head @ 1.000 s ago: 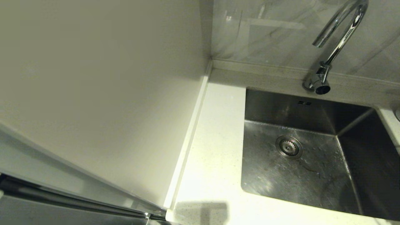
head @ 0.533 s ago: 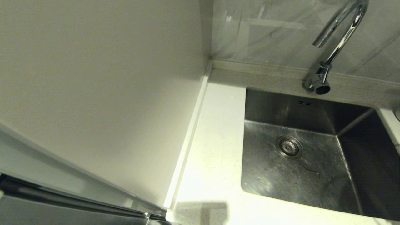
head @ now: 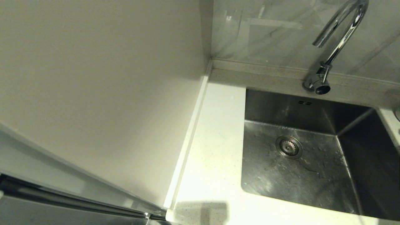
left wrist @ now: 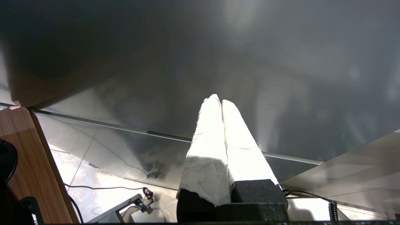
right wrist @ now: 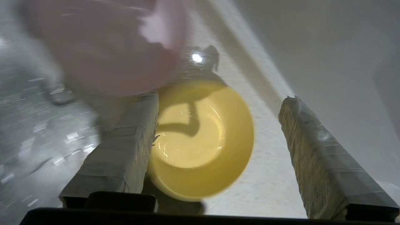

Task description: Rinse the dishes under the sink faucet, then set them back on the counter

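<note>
Counter point(head: 212, 162) white beside steel sink point(head: 300, 168), right tool point(right wrist: 218, 103) released over yellow bowl point(right wrist: 203, 140), left tool point(left wrist: 220, 104) clenched.

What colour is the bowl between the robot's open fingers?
Yellow bowl, seen best in the right wrist view.

No text, label, brand, number or sign can be read in any view.
</note>
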Controlling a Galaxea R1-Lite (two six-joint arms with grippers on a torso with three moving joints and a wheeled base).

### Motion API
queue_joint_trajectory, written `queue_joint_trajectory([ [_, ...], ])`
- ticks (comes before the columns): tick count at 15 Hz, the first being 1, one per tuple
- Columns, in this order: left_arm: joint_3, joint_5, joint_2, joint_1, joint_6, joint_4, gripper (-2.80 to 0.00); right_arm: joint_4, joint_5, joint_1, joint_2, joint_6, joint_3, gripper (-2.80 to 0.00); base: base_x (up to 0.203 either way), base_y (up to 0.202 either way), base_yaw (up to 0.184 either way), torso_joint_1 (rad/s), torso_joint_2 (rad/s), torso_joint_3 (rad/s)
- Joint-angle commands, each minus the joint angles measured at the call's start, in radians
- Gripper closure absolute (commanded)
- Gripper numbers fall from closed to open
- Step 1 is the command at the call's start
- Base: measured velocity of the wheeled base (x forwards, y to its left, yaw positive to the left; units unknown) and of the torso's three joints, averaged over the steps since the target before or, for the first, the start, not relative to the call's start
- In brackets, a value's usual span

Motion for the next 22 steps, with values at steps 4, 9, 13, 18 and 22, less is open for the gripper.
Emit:
queue_joint_trajectory([
  [4,0.003,0.000,0.000,0.000,0.000,0.000,0.00,-0.130,0.267,0.224,-0.254,-0.011,0.021,-2.80,0.000,0.000,0.000,0.000,0.00,0.000],
  [9,0.003,0.000,0.000,0.000,0.000,0.000,0.00,-0.168,0.295,0.316,-0.350,-0.103,0.076,-2.80,0.000,0.000,0.000,0.000,0.00,0.000],
  [13,0.003,0.000,0.000,0.000,0.000,0.000,0.00,-0.168,0.292,0.357,-0.391,-0.208,0.090,-2.80,0.000,0.000,0.000,0.000,0.00,0.000],
  [18,0.003,0.000,0.000,0.000,0.000,0.000,0.00,-0.168,0.260,0.410,-0.453,-0.246,0.128,0.00,0.000,0.000,0.000,0.000,0.00,0.000],
  [22,0.003,0.000,0.000,0.000,0.000,0.000,0.00,-0.169,0.262,0.445,-0.512,-0.274,0.139,0.00,0.000,0.000,0.000,0.000,0.00,0.000],
])
